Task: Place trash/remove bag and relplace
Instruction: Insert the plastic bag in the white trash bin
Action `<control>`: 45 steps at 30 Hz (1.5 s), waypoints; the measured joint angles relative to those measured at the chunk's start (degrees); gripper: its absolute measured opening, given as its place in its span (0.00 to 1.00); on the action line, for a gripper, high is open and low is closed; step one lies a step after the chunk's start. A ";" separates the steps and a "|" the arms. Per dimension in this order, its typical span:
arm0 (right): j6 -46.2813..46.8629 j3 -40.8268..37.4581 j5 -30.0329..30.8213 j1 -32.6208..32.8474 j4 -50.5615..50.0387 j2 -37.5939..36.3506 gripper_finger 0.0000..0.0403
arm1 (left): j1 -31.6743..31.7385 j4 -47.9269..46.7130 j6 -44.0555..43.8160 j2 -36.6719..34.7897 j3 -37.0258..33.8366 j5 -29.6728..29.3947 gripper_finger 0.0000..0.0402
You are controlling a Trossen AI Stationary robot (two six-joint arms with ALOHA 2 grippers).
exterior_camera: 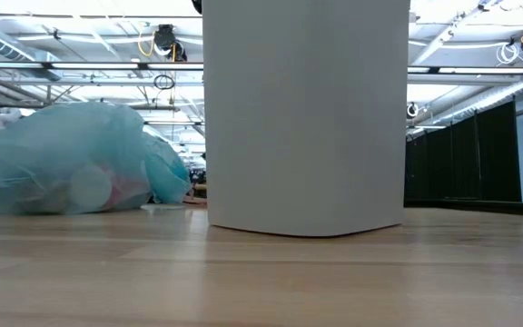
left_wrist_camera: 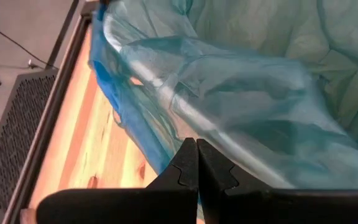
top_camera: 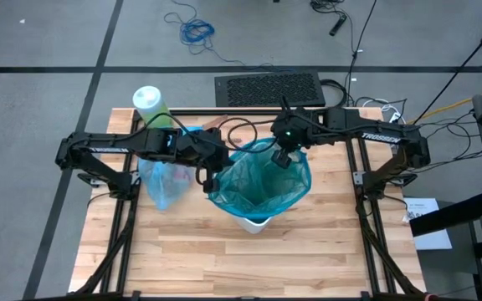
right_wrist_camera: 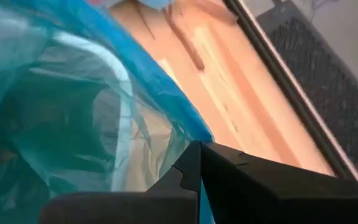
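A white wastebasket (top_camera: 256,222) (exterior_camera: 305,118) stands upright mid-table, lined with a darker teal-green bag (top_camera: 262,180) whose mouth spreads over its rim. Left of it the light sky-blue bag (top_camera: 161,180) (exterior_camera: 62,163) lies on its side on the table, bulging, with pale and pinkish trash (exterior_camera: 89,186) showing through the film. My left gripper (top_camera: 210,180) (left_wrist_camera: 197,165) is shut at the bin's left rim. My right gripper (top_camera: 281,159) (right_wrist_camera: 200,165) is shut at its far rim. My left gripper pinches the teal-green bag's mouth edge (left_wrist_camera: 169,155) between its two fingers, coming slanting down from the table's left. The film drapes over the white rim (left_wrist_camera: 166,93) of the wastebasket. One layer or several, I cannot tell. My right gripper is shut on the teal-green bag's mouth edge (right_wrist_camera: 194,134) at the far side of the bin, slanting down from the far right. The film lies over the white rim (right_wrist_camera: 120,68) and hangs on the outside of it.
A large green bottle with a white cap (top_camera: 149,102) stands at the table's far left corner. A black perforated panel (top_camera: 268,88) lies just beyond the far edge. The near half of the table (top_camera: 249,259) is bare wood.
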 joint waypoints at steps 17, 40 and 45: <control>3.88 -0.02 7.45 5.98 -3.58 -4.90 0.00 | -0.37 1.20 0.27 -2.95 0.07 0.02 0.00; 26.49 -1.49 23.73 26.32 -17.82 -8.48 0.00 | -9.40 -3.46 -8.26 -4.89 -4.87 -15.48 0.00; 28.26 -1.05 27.71 29.65 -16.43 -10.20 0.00 | -9.77 -3.24 -8.64 -4.85 -4.90 -16.13 0.00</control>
